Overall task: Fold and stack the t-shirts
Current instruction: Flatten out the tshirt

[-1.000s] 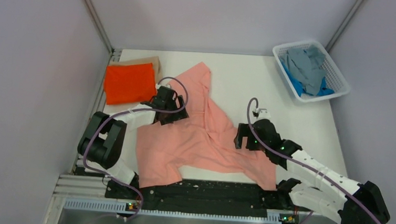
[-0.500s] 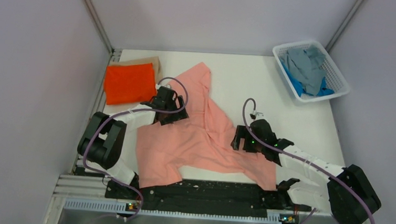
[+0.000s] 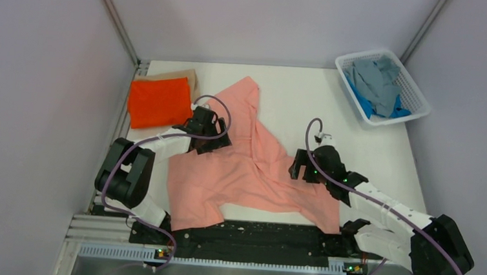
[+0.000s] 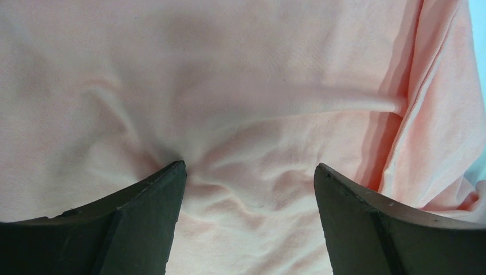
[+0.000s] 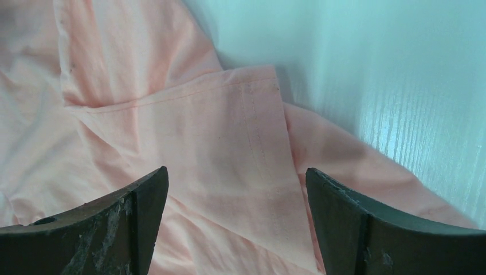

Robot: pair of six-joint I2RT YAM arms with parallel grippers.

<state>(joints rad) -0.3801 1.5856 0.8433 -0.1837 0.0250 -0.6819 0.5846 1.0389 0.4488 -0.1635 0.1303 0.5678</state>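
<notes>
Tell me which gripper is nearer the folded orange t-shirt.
Left. The left gripper sits beside the orange t-shirt; the right gripper is across the pink t-shirt, farther off.

Tan shirt (image 3: 179,75) mostly under orange shirt (image 3: 160,101)

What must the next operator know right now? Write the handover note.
Left end effector: open, jaws spread low over the salmon t-shirt, nothing gripped.
Right end effector: open, over a stitched hem edge of the same shirt, nothing gripped.
Salmon t-shirt lies rumpled and unfolded mid-table.
Done: orange t-shirt folded, lying on the tan t-shirt at the far left corner.
Left: fold and stack the salmon one, then the grey t-shirt and blue t-shirt, both in the white basket.
</notes>
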